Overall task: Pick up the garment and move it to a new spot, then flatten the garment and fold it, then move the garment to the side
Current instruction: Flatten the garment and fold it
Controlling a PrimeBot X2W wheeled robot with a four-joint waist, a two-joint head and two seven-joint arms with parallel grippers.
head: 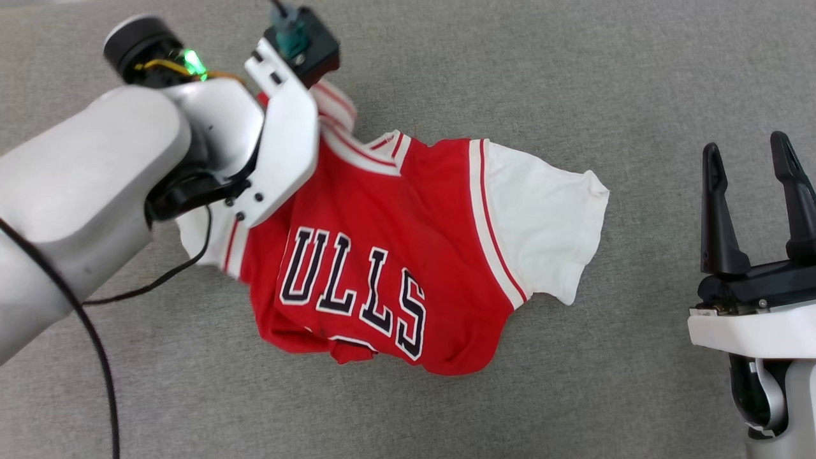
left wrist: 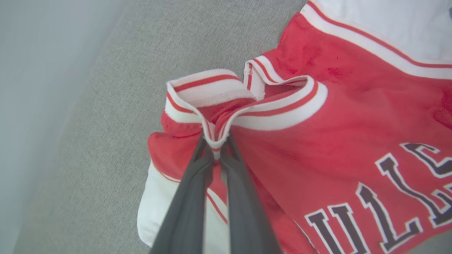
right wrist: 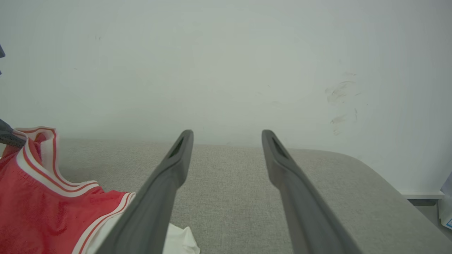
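Observation:
The garment, a red jersey T-shirt with white sleeves and black white-outlined letters, lies rumpled in the middle of the grey surface, front up. In the left wrist view my left gripper is shut on the striped collar trim of the garment, and the collar bunches up around the fingertips. In the head view the left forearm covers the garment's left sleeve and collar. My right gripper stands open at the right, apart from the white sleeve, with nothing between its fingers.
The grey fabric surface spreads on all sides of the garment. A black cable hangs from the left arm over the lower left. A pale wall rises behind the surface's far edge.

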